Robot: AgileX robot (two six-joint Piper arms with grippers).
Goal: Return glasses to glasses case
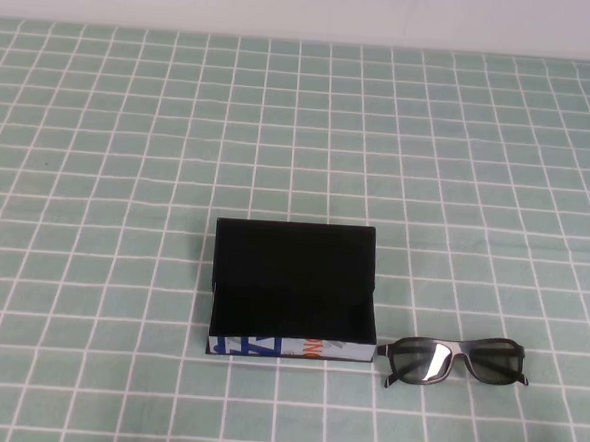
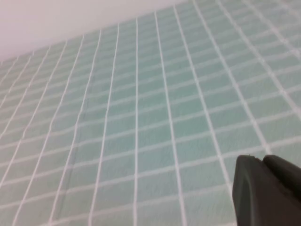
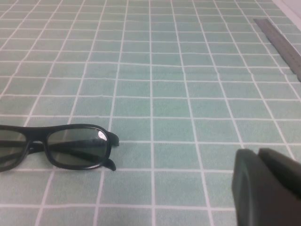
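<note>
Case [image 1: 293,281] sits near the middle of the counter [image 1: 98,169], lid raised at the back, interior black and holding nothing visible; its front wall is white with blue and orange print. Glasses [image 1: 454,360] lie on the counter just beside the case's front right corner, outside it, lenses facing the robot's side, arms folded behind the frame; whether the frame touches the case cannot be told. The counter is covered by a green cloth with a white grid. Neither arm shows in the high view. Left tool [image 2: 267,190] appears only in the left wrist view as a dark shape over bare cloth, with no task item in sight; it is closed. Right tool [image 3: 265,188] appears in the right wrist view as a dark shape above the cloth, closed and gripping nothing. The glasses [image 3: 54,146] lie near it but apart, flat on the cloth, one lens fully in view and the other cut by the edge. A grey metal strip [image 3: 282,44] runs along the right edge of the cloth in that view.
</note>
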